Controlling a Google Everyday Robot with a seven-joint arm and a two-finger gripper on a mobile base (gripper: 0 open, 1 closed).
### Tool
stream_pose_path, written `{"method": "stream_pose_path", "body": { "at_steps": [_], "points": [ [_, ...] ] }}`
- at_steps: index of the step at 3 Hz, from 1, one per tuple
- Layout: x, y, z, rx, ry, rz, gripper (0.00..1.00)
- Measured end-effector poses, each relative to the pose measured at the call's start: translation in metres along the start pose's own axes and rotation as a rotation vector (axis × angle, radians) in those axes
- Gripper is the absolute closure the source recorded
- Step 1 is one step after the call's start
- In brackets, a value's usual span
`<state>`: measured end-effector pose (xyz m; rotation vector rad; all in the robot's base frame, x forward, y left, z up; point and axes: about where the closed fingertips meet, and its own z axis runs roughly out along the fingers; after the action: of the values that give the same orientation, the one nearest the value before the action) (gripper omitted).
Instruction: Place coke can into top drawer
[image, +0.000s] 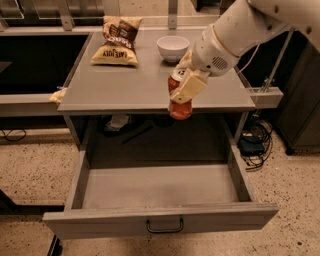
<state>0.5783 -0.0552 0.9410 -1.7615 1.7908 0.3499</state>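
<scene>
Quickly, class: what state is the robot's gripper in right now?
The gripper: shut on the small red cylindrical coke can, at the front edge of the grey table.

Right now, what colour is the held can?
Coke can: red, silver top, camera view. Gripper holds it at the table's front edge.

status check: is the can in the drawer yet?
Not yet. Done: the top drawer is pulled open, nothing visible inside, and the coke can is off the counter. In hand: the gripper is shut on the can, holding it upright in the air at the counter's front edge, apparently above the drawer's rear. Left: lower it into the drawer, release, retract.
</scene>
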Motion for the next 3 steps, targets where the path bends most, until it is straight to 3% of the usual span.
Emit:
{"method": "stream_pose_path", "body": {
  "at_steps": [1,3],
  "points": [
    [0.0,0.059,-0.017,0.011,-0.014,0.003,1.0],
    [0.008,0.063,-0.006,-0.007,-0.004,-0.003,1.0]
  ]
}}
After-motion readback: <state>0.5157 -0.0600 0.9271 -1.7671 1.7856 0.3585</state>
